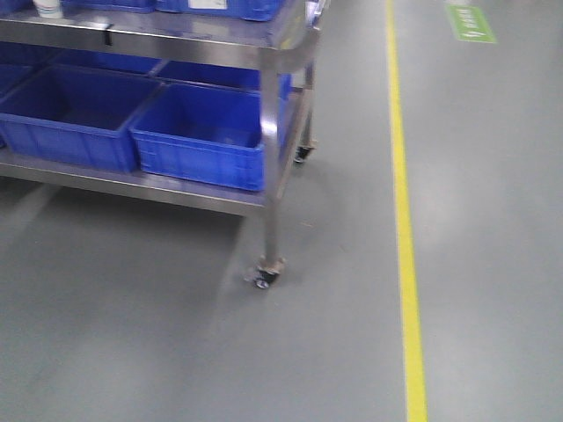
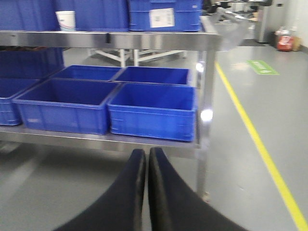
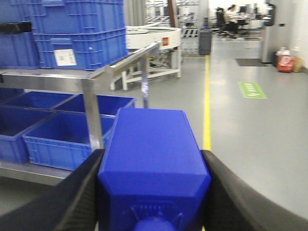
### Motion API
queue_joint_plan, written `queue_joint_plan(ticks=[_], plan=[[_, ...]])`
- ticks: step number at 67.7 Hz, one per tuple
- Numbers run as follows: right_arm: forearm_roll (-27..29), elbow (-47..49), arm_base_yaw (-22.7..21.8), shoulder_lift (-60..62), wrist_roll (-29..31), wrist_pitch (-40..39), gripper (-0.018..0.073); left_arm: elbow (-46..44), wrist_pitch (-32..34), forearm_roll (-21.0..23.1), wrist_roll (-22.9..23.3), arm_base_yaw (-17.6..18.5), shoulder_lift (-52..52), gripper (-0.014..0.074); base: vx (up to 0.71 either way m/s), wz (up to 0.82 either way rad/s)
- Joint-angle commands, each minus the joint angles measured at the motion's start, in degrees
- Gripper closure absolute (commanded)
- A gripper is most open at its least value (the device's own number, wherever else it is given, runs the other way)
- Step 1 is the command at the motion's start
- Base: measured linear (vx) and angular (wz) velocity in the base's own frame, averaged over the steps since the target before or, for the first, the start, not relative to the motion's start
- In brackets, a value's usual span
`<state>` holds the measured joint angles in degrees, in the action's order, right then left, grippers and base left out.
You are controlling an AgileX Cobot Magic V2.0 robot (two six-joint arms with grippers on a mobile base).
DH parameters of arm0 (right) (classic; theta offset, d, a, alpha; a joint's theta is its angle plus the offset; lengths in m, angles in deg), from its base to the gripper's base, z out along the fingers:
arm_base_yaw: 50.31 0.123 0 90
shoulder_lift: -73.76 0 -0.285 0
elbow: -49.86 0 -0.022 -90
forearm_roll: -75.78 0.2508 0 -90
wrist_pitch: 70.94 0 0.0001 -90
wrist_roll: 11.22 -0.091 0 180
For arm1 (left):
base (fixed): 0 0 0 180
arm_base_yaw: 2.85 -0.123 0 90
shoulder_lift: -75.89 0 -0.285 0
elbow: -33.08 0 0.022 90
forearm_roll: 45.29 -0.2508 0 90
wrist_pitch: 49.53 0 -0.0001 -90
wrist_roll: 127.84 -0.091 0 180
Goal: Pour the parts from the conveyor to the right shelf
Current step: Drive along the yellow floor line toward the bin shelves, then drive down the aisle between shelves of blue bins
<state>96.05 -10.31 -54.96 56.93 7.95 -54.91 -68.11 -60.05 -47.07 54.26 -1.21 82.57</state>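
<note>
In the right wrist view my right gripper is shut on a bright-blue plastic part, a blocky piece gripped between both black fingers. In the left wrist view my left gripper is shut and empty, pointing at the stainless-steel shelf with large blue bins on its lower level. The shelf and bins also show in the front view, at upper left. The conveyor is out of view. Neither gripper shows in the front view.
A yellow floor line runs along the grey floor right of the shelf. The shelf leg stands on a caster. A white cup sits on the shelf top. A green floor marking lies farther off.
</note>
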Motion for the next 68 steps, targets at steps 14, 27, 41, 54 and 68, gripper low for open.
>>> queue_joint_plan(ticks=[14,27,41,54,68], plan=[[0.24,1.46,-0.11,-0.68,-0.01,-4.41,0.0564,-1.08,4.13,0.05,0.42,0.29,-0.3,0.0603,0.52,0.68],[0.24,1.46,-0.11,-0.68,-0.01,-4.41,0.0564,-1.08,4.13,0.05,0.42,0.29,-0.3,0.0603,0.48,0.98],[0.24,1.46,-0.11,-0.68,-0.01,-4.41,0.0564,-1.08,4.13,0.05,0.42,0.29,-0.3,0.0603,0.43,0.99],[0.24,1.46,-0.11,-0.68,-0.01,-4.41,0.0564,-1.08,4.13,0.05,0.42,0.29,-0.3,0.0603,0.37,0.89],[0.24,1.46,-0.11,-0.68,-0.01,-4.41,0.0564,-1.08,4.13,0.05,0.42,0.29,-0.3,0.0603,0.28,0.97]])
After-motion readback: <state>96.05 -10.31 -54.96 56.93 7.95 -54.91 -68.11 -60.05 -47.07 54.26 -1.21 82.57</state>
